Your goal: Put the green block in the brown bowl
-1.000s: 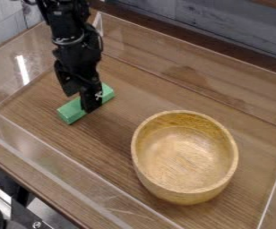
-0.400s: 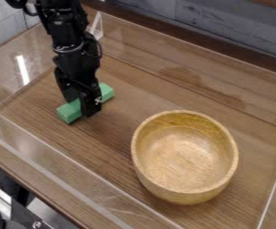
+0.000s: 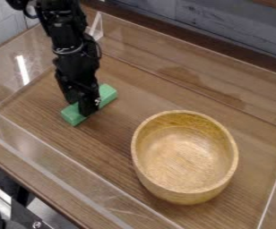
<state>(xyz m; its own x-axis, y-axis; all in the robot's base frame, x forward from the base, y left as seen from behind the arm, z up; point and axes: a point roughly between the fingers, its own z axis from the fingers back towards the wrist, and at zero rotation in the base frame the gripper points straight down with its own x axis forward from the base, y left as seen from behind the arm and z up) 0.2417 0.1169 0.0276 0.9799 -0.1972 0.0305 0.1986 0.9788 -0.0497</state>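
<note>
The green block (image 3: pixel 106 93) lies flat on the wooden table at the left, its two ends showing on either side of the black fingers. My gripper (image 3: pixel 83 104) points straight down over the block's middle, and its fingers are drawn in against the block's long sides, so it is shut on the block. The block still rests on the table. The brown bowl (image 3: pixel 185 159) stands empty at the front right, well apart from the block and the arm.
A clear plastic wall (image 3: pixel 56 170) runs around the wooden table (image 3: pixel 165 85), low along the front and left. The black arm (image 3: pixel 59 27) rises toward the top left. A grey tiled wall stands behind.
The gripper has come down a little onto the block, and its fingers have closed in from a wide stance to the block's sides. The block has shifted slightly to the right; the bowl has not moved.
</note>
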